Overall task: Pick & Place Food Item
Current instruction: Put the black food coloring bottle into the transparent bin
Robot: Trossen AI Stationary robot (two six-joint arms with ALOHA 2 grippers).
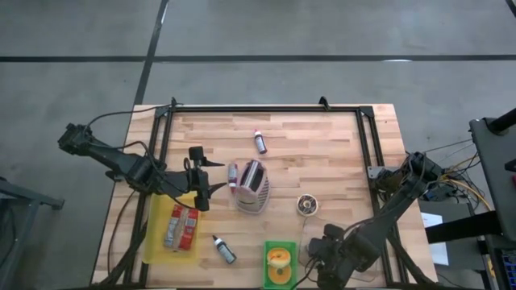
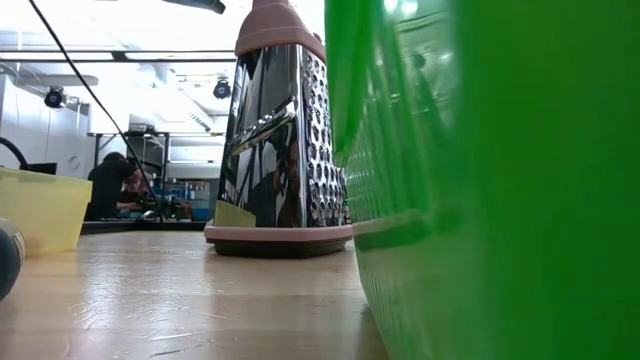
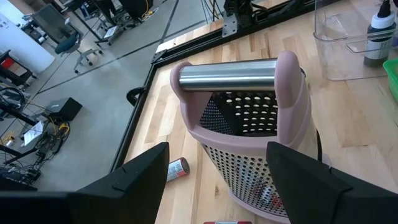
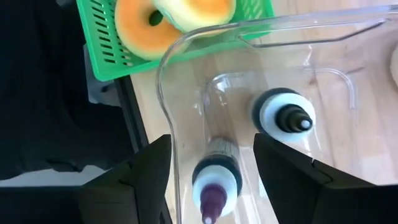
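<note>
Green basket (image 1: 279, 265) holds my donuts (image 1: 280, 259), just beside my spread right gripper (image 1: 316, 254); left gripper (image 1: 208, 175), spread, faces the grater (image 1: 252, 185). No writing legible.

Two pale-orange donuts (image 1: 280, 260) overlapping in green basket (image 1: 268, 250).

One grater (image 1: 251, 185), two baskets (image 1: 279, 264), perhaps five bottles (image 1: 260, 142).

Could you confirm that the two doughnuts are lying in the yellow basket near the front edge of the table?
Not quite: the doughnuts lie in the green basket, as the high view shows. The yellow bin holds packaged items instead. The rest stands: that basket is at the table's front edge.
</note>
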